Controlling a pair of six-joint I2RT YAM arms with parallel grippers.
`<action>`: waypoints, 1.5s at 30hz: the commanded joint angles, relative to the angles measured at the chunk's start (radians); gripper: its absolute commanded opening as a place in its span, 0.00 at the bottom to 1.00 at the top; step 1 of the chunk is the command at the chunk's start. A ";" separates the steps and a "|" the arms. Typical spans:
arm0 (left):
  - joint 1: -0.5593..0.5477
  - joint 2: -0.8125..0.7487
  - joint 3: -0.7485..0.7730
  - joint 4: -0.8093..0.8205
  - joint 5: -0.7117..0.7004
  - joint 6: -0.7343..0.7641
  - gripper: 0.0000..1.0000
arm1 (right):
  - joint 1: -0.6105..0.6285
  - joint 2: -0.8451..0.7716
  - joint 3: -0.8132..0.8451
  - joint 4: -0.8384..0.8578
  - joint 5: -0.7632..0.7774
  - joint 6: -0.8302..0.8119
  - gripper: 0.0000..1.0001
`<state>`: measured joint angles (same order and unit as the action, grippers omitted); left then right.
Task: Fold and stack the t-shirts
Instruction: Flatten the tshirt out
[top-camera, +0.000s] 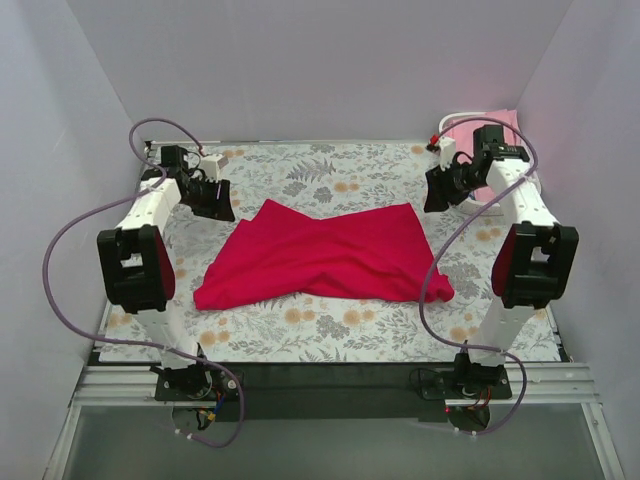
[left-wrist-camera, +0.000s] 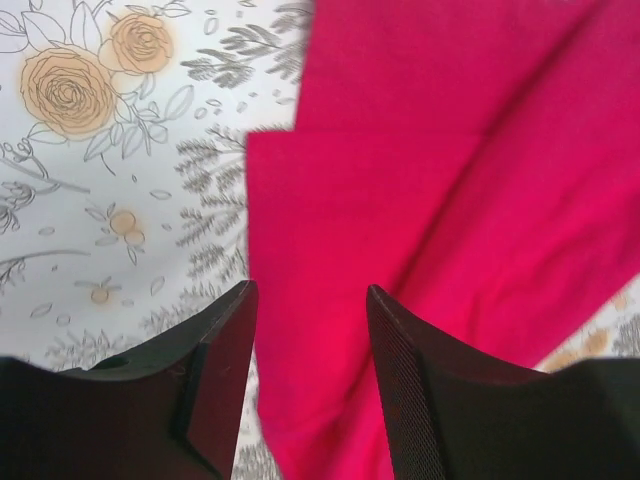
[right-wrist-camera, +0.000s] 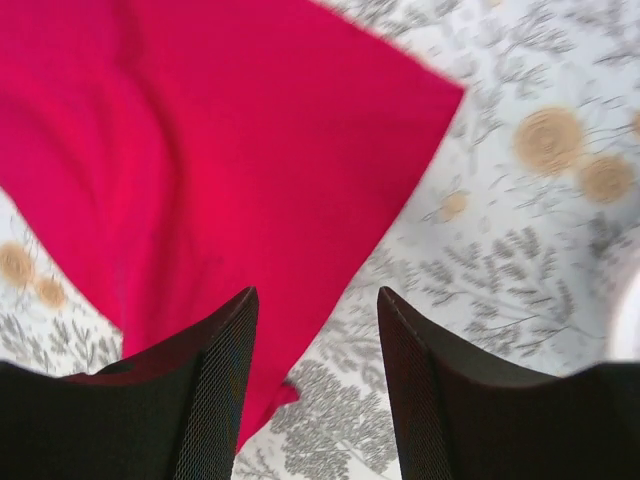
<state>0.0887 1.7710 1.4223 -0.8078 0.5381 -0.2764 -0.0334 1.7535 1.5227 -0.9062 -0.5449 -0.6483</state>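
Note:
A crimson red t-shirt (top-camera: 325, 255) lies partly folded and rumpled in the middle of the floral table cloth. My left gripper (top-camera: 213, 200) hovers open and empty just off the shirt's far left corner; the left wrist view shows the red cloth (left-wrist-camera: 450, 180) under and between its fingers (left-wrist-camera: 225, 350). My right gripper (top-camera: 441, 190) hovers open and empty by the shirt's far right corner, whose edge (right-wrist-camera: 250, 180) runs below its fingers (right-wrist-camera: 225, 360). Pale pink cloth (top-camera: 478, 125) shows at the far right corner, behind the right arm.
The floral table cloth (top-camera: 330, 330) covers the work surface inside grey walls. A white basket rim (top-camera: 490, 205) sits at the far right under the right arm. Purple cables (top-camera: 60, 260) loop beside both arms.

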 joint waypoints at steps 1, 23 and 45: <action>-0.006 0.082 0.069 0.096 -0.046 -0.164 0.46 | -0.003 0.121 0.231 0.064 0.016 0.191 0.57; -0.075 0.237 0.006 0.171 -0.260 -0.149 0.56 | 0.125 0.477 0.370 0.204 0.247 0.260 0.69; -0.153 0.294 0.024 0.219 -0.311 -0.190 0.26 | 0.178 0.494 0.301 0.282 0.301 0.254 0.01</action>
<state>-0.0563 2.0377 1.4422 -0.6006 0.2546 -0.4583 0.1429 2.2723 1.8305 -0.6468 -0.2714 -0.3885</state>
